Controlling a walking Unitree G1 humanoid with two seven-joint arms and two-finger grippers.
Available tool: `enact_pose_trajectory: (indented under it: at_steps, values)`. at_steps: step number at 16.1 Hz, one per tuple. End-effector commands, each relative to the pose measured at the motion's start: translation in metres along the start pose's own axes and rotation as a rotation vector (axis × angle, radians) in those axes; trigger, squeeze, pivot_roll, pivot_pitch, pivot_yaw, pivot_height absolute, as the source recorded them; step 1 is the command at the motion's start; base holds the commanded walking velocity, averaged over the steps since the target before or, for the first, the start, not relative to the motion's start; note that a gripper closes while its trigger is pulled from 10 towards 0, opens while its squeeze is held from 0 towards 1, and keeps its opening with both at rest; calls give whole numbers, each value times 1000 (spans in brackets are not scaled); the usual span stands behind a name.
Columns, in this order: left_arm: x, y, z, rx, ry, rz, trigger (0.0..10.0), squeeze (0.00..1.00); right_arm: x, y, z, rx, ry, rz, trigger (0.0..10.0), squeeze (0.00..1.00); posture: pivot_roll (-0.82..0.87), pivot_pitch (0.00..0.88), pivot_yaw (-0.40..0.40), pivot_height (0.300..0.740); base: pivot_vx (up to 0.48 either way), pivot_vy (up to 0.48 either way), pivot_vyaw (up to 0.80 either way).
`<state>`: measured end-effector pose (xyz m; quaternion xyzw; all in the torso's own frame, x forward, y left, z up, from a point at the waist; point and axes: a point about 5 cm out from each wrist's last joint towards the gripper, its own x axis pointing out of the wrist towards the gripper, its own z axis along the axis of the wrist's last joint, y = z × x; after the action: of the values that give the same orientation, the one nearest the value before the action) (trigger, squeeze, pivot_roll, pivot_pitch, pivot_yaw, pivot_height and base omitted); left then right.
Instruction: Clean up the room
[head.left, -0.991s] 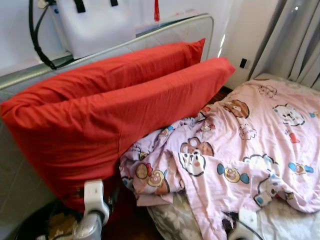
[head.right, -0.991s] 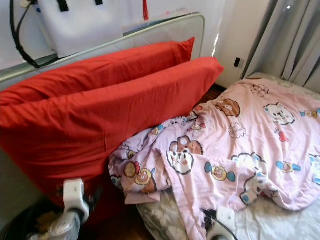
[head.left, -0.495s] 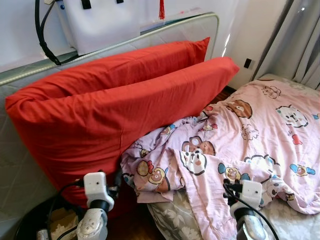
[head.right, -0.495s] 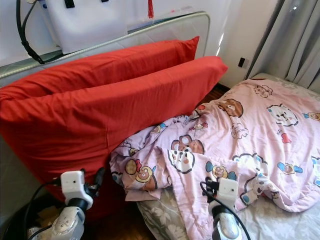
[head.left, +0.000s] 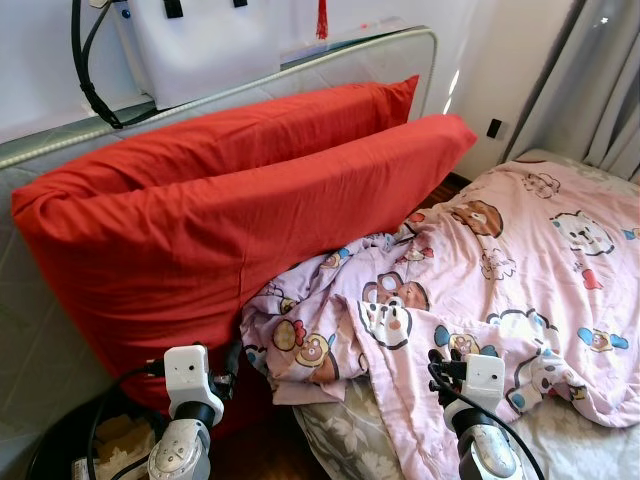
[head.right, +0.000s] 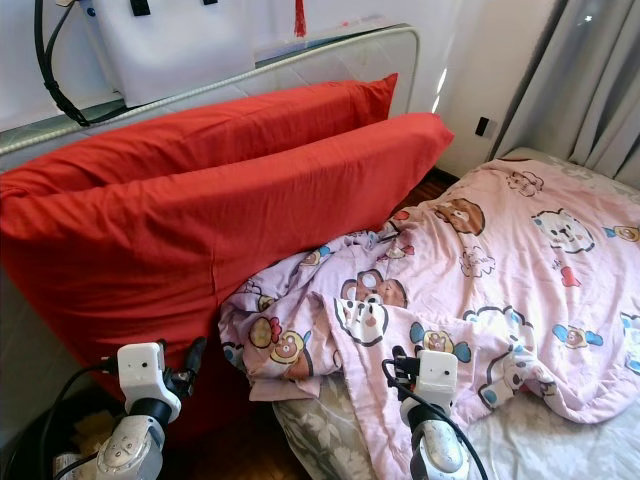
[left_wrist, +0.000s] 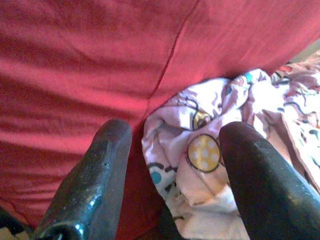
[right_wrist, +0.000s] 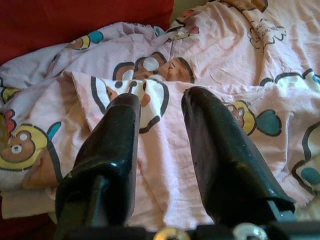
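A pink cartoon-print blanket (head.left: 500, 270) lies crumpled across the bed, its bunched edge (left_wrist: 200, 150) pushed up against one long folded red cushion. The front half (head.left: 250, 230) and the rear half of the cushion lean on the grey padded headboard (head.left: 350, 65). My left gripper (left_wrist: 175, 132) is open, low at the near left, pointing at the spot where the blanket meets the front half of the cushion. My right gripper (right_wrist: 161, 100) is open just above the blanket's near folds, with nothing between its fingers (right_wrist: 120, 130).
A white bag (head.left: 190, 50) with black straps hangs above the headboard. Grey curtains (head.left: 600, 90) hang at the far right, beside a wall socket (head.left: 493, 127). A dark round bin (head.left: 60, 450) sits at the near left. The floral mattress sheet (head.left: 340, 440) shows under the blanket's edge.
Both arms have risen into the head views from the lower edge. Over the last half second the right wrist has shifted a little to the left over the blanket.
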<state>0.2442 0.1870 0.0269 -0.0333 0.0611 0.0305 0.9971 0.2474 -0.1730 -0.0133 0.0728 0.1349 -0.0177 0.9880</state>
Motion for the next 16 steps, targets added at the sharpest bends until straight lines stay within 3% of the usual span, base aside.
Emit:
enact_pose_trajectory:
  at_steps: [1, 5, 6, 12, 16]
  values:
    - [0, 1, 1, 1, 9, 6, 10000, 0, 1, 2, 3, 12, -11, 8, 10000, 1000, -11, 21, -24, 700, 0, 0, 0]
    - [3, 2, 4, 2, 9, 1, 10000, 0, 1, 5, 4, 23, -14, 17, 10000, 1000, -13, 31, -23, 700, 0, 0, 0]
    - [3, 2, 4, 2, 11, 1, 10000, 0, 1, 6, 4, 16, -13, 12, 10000, 27, -13, 41, -19, 700, 0, 0, 0]
    - [1, 4, 3, -1, 17, 5, 10000, 0, 3, 11, 3, 0, 24, 29, 10000, 0, -10, 47, -24, 700, 0, 0, 0]
    - [1, 4, 2, -6, 23, 3, 10000, 0, 3, 10, 4, -3, 11, 25, 10000, 0, -13, 48, -28, 675, 0, 0, 0]
